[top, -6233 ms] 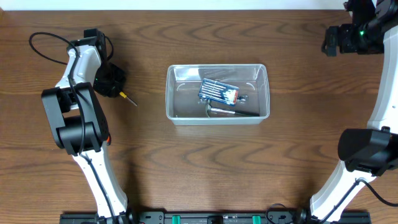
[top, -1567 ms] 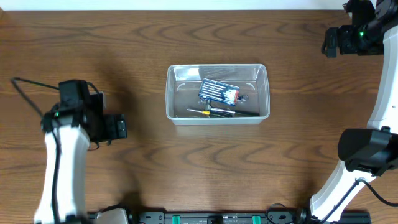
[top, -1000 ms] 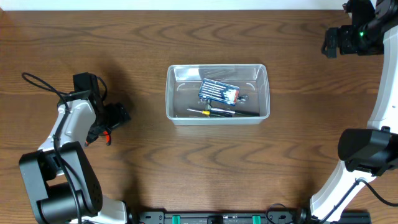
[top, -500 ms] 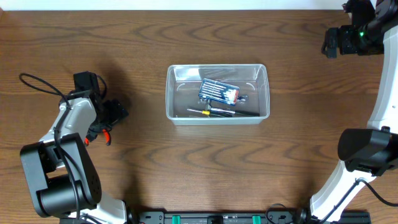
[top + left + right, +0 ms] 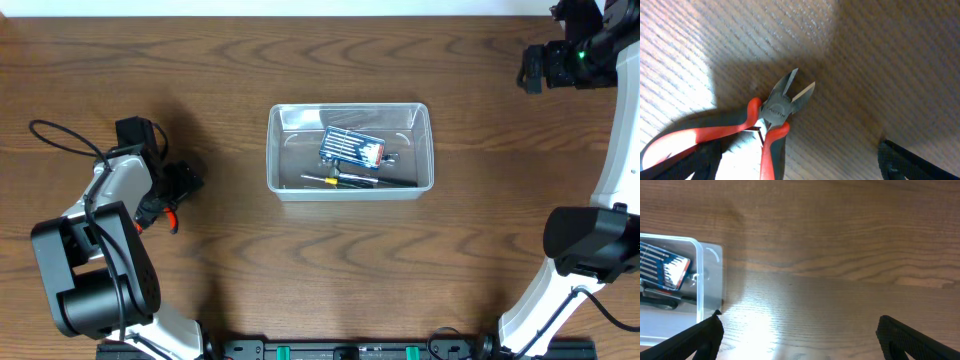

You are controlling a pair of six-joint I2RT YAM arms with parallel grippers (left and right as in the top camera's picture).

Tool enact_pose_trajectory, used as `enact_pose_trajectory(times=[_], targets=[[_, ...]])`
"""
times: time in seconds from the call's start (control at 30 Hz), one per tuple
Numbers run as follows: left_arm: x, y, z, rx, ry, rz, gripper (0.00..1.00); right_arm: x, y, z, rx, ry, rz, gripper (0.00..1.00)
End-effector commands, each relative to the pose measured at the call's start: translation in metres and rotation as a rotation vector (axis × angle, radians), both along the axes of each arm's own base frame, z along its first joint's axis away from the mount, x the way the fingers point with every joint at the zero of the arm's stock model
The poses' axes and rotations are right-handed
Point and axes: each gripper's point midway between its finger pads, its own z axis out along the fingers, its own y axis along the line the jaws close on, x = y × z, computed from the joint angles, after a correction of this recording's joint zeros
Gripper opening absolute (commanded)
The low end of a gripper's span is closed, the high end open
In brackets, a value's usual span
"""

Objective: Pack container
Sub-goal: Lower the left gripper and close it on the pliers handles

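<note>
The clear plastic container (image 5: 272,150) sits mid-table; one corner (image 5: 699,275) shows in the right wrist view. Inside lie a blue case of bits (image 5: 351,148), a yellow-and-black screwdriver (image 5: 335,180) and a dark tool along the front wall. Red-handled cutters (image 5: 772,111) lie on the table at the left (image 5: 167,213). My left gripper (image 5: 183,181) hovers low over them, open, its fingers (image 5: 904,161) either side of one handle without touching. My right gripper (image 5: 533,68) is at the far right back, open and empty (image 5: 800,347).
Brown wooden table all round. A black cable (image 5: 55,135) loops off the left arm near the table's left edge. The arm bases (image 5: 590,245) stand at the front corners.
The screwdriver that lay on the table beside the left gripper is now in the container. The left arm has swung back left and settled over the cutters. The right arm has not moved.
</note>
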Motion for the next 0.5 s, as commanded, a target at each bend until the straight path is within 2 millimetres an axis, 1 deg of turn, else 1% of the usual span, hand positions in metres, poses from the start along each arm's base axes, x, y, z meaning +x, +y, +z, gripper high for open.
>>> enact_pose_trajectory(times=[0.0, 0.27, 0.47], targets=[[-0.0134, 0.0024, -0.0218, 0.004, 0.078, 0.019, 0.99, -0.0022, 0.0, 0.0038, -0.008, -0.007, 0.011, 0.99], [-0.0131, 0.001, -0.0219, -0.003, 0.076, 0.018, 1.0, -0.0023, -0.0001, 0.0038, -0.009, -0.007, 0.011, 0.99], [-0.0122, -0.0027, -0.0221, -0.025, 0.071, 0.017, 0.99, -0.0024, 0.0, 0.0037, -0.009, -0.007, 0.011, 0.99]])
